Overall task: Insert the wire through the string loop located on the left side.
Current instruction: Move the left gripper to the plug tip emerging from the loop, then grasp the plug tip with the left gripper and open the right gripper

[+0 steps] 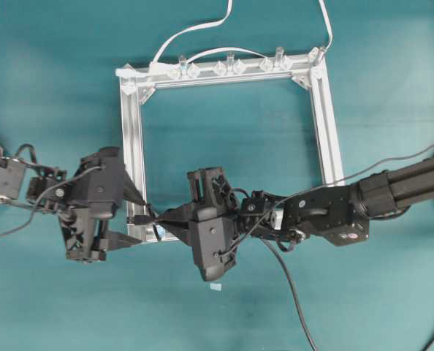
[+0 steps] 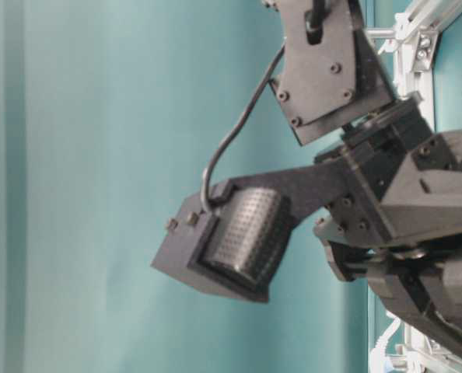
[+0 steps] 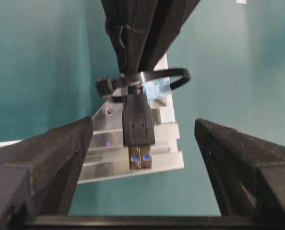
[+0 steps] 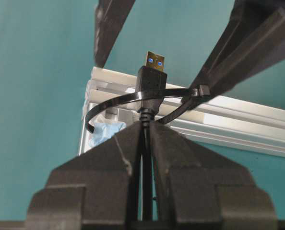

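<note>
Protruding through the string loop (image 4: 133,103), the wire (image 4: 151,79) plug stands above the aluminium frame (image 4: 238,127) corner. Right gripper (image 4: 145,132): clamped on the cable just behind the loop. Left gripper (image 3: 142,139): spread wide, fingers (image 3: 41,163) flanking the plug, untouching.

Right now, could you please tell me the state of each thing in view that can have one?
Left gripper: open, jaws either side of the plug.
Right gripper: shut on the wire.
Wire: plug end passed through the loop.
String loop: around the plug, at the frame corner.
</note>
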Controlling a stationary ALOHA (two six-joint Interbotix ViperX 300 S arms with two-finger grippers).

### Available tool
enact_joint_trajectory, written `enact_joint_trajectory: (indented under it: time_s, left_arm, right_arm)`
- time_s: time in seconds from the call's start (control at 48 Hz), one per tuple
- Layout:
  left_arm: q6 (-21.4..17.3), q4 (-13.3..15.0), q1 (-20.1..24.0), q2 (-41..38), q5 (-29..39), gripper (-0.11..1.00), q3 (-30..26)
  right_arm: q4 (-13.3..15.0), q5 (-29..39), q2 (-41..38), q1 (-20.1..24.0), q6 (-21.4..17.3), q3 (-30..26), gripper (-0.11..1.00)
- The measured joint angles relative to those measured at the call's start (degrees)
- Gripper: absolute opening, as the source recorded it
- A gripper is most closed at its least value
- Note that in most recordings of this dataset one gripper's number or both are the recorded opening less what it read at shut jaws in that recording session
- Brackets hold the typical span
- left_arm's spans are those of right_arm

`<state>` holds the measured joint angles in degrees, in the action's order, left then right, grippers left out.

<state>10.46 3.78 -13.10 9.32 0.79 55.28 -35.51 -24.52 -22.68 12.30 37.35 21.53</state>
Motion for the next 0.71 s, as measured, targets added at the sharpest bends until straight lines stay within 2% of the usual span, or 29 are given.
enact_joint_trajectory:
  time_s: [0.146,0.208,0.417,0.708]
  left_arm:
    - [0.0,0.0,-0.09,-1.05,-0.09,0.83,-0.26]
    - [0.0,0.0,0.0,-1.14,0.0,0.76,-0.26]
    - [0.0,0.0,-0.09,-1.14,1.14,0.21,-0.44]
    - [1.32,0.0,-0.09,-0.88,1.85,0.21,-0.7]
  right_arm:
    - [0.0,0.0,0.0,0.0,0.0,0.0,0.07]
    - [-0.09,0.0,0.0,0.09,0.0,0.0,0.07]
    - [0.0,0.0,0.0,0.09,-0.09,0.0,0.07]
    - [0.0,0.44,0.0,0.0,-0.26,0.0,0.07]
